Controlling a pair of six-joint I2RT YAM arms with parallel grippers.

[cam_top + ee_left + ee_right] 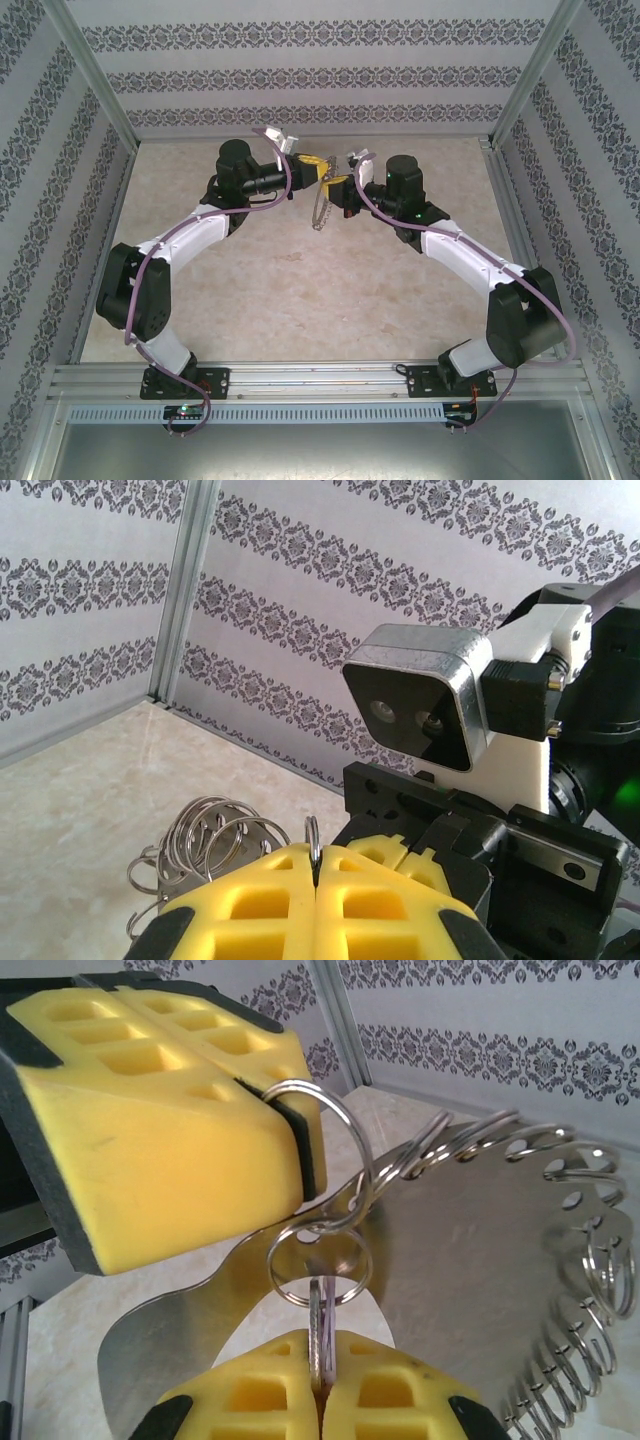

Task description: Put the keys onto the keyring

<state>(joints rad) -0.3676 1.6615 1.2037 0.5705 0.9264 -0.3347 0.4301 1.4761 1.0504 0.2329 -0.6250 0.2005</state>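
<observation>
keyring (470,1250) hangs above the table (300,300), a flat metal plate edged with small split rings (600,1270). left gripper (285,1115) is clamped on one split ring (its loop pokes past the pads (150,1110)); right gripper (322,1400) pinches the key (322,1338) just below.

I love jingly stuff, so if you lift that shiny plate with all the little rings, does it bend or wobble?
The plate looks like flat sheet metal, so it probably stays stiff. The small rings hang loose through holes along its edge, so they would likely swing and jingle. Held by just one ring, it may sway.
</observation>
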